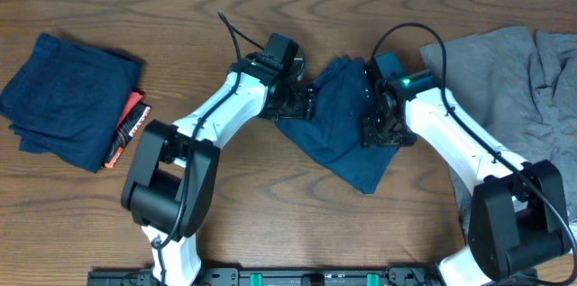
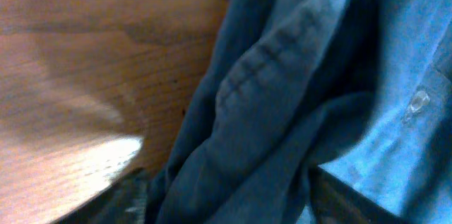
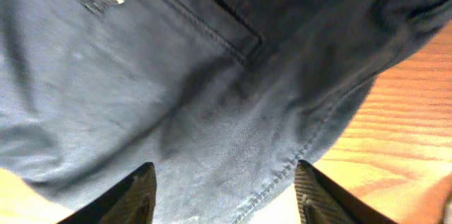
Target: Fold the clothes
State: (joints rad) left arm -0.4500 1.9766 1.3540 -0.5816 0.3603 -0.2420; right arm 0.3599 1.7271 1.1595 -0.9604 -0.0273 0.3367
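Centrally, wooden table (image 1: 270,200) bears navy shorts (image 1: 341,137); right hand (image 3: 222,190) spread, left hand (image 2: 233,199): spread too.

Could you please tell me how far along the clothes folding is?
Done: a folded navy garment lies on the table, far left. In hand: the left pincer and right pincer are both at a second navy garment, crumpled mid-table. Left: finishing that fold; the grey garments at right lie unfolded.
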